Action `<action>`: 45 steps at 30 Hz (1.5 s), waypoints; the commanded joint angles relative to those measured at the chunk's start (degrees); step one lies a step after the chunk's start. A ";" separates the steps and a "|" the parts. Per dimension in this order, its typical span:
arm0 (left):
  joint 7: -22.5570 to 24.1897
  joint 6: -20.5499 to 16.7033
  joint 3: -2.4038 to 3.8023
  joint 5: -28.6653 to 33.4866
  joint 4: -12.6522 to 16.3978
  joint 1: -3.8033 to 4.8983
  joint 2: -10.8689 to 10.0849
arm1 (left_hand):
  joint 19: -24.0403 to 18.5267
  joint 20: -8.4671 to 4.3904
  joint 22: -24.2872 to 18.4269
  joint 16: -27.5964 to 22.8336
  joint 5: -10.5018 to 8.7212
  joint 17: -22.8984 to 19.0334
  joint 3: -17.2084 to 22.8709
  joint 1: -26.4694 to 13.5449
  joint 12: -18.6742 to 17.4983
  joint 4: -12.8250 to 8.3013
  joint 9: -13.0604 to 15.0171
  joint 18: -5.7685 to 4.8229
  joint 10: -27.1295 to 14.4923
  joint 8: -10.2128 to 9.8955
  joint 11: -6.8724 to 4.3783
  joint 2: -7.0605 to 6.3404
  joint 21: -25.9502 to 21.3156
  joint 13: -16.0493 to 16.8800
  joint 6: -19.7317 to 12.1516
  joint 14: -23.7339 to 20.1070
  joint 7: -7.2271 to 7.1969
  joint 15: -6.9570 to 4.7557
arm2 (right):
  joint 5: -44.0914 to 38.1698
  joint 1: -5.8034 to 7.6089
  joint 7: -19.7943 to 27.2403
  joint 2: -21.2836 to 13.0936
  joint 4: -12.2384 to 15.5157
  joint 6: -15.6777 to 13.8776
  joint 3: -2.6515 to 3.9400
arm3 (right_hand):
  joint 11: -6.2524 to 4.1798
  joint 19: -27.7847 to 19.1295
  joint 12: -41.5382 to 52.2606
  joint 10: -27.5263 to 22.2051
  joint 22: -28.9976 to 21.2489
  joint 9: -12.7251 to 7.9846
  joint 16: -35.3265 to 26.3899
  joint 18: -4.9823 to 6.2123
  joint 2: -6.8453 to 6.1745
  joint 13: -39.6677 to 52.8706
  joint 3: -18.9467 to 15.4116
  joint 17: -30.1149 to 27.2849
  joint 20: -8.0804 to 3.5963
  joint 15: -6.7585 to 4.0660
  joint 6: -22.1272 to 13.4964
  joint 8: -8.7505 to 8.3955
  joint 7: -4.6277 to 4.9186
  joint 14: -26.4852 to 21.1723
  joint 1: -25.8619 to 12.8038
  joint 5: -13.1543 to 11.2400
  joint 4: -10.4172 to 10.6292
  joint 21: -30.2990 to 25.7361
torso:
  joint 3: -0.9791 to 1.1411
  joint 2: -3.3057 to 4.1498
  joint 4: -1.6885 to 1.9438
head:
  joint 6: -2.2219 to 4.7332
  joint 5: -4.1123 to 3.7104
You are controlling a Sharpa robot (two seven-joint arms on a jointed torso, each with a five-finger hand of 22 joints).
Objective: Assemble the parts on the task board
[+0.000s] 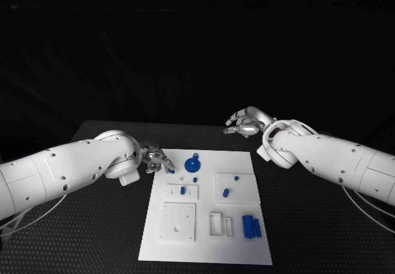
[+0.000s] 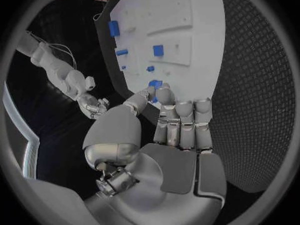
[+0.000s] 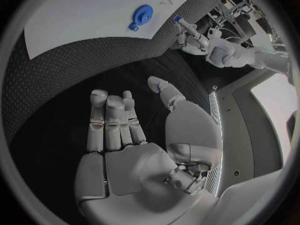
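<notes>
Left hand sat at the far-left corner region of the task board, over its far-left edge, fingers curled in toward the thumb. A small blue part showed at its fingertips, pinched between thumb and a finger; the left wrist view showed the same blue piece right at the fingertips, over the white plate.

Right hand hung above the black tabletop beyond the board's far-right corner, well apart from the plate. Fingers were spread and loosely bent, nothing in them; the right wrist view showed the open palm over bare tabletop mesh.

On the board:
- round blue wheel-like part near the far edge, just beside the left hand; seen also from the right wrist.
- one small blue piece on the left-middle raised plate.
- two small blue pieces on the right-middle raised plate.
- pair of blue upright blocks at the near-right, beside a white slotted holder.
- white square plate with a hole at the near-left, no blue part on it.

Could not tell the exact shape of the pinched piece.
</notes>
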 commanded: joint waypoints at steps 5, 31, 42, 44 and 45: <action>-1.37 -4.12 -2.87 -4.41 5.02 -0.05 -2.45 | 0.90 -9.02 -0.45 0.41 2.92 -0.05 4.15 -0.65 -0.36 -4.47 0.38 -0.45 1.51 0.05 -0.73 -0.18 0.65 -0.12 2.81 3.30 -1.35 -2.63 | 0.02 -0.02 0.24 -0.20 0.10 0.41 0.02 | -0.11 -0.03 0.19 -0.32 0.82 -0.06 0.37 1.68 0.27 -0.12 -0.15 -0.08 0.21 0.14 0.12 -0.07 0.35 -0.22 -0.15 -0.34 0.15 -0.35 | 0.03 0.01 0.01 | -0.38 0.13; -2.44 -3.78 -4.02 -7.45 6.83 -1.78 -1.37 | 1.21 -9.11 -0.76 0.46 3.92 -0.07 4.15 -0.94 -0.47 -4.75 0.47 -0.36 2.01 -0.06 -0.90 -0.15 0.93 -0.14 3.32 3.77 -1.52 -2.75 | 0.03 -0.02 0.26 -0.20 0.13 0.53 0.02 | -0.12 -0.03 0.24 -0.35 0.82 -0.08 0.38 1.68 0.27 -0.20 -0.14 -0.11 0.20 0.13 0.12 -0.06 0.34 -0.23 -0.16 -0.34 0.16 -0.36 | -0.01 0.11 -0.11 | -1.15 0.08; -2.62 -2.99 -4.02 -7.92 6.17 -2.05 -1.06 | 1.23 -9.11 -0.80 0.43 3.93 -0.09 4.15 -1.00 -0.51 -4.76 0.47 -0.36 2.02 -0.10 -0.90 -0.09 0.96 -0.15 3.33 3.79 -1.52 -2.75 | 0.04 -0.02 0.27 -0.24 0.14 0.55 0.02 | -0.12 -0.03 0.26 -0.35 0.82 -0.09 0.39 1.68 0.26 -0.23 -0.15 -0.13 0.20 0.13 0.12 -0.06 0.34 -0.23 -0.17 -0.35 0.17 -0.36 | 0.05 0.08 -0.13 | -1.39 -0.02; -2.66 -2.74 -4.02 -7.92 6.15 -2.05 -1.08 | 1.23 -9.12 -0.81 0.42 3.94 -0.09 4.16 -1.01 -0.51 -4.77 0.47 -0.35 2.03 -0.11 -0.90 -0.08 0.96 -0.15 3.33 3.79 -1.52 -2.75 | 0.05 -0.02 0.26 -0.28 0.15 0.56 0.02 | -0.12 -0.03 0.27 -0.36 0.82 -0.09 0.39 1.68 0.27 -0.24 -0.15 -0.13 0.20 0.13 0.12 -0.06 0.34 -0.23 -0.17 -0.35 0.17 -0.36 | 0.05 0.08 -0.12 | -1.44 -0.03; -2.69 -2.67 -4.02 -7.92 6.17 -2.05 -1.10 | 1.23 -9.12 -0.82 0.42 3.94 -0.10 4.16 -1.01 -0.52 -4.77 0.47 -0.35 2.03 -0.12 -0.90 -0.07 0.96 -0.15 3.33 3.79 -1.52 -2.76 | 0.05 -0.02 0.26 -0.28 0.15 0.57 0.02 | -0.12 -0.03 0.27 -0.36 0.82 -0.09 0.39 1.68 0.27 -0.25 -0.15 -0.13 0.20 0.13 0.12 -0.06 0.34 -0.23 -0.17 -0.35 0.17 -0.36 | 0.04 0.09 -0.11 | -1.46 -0.03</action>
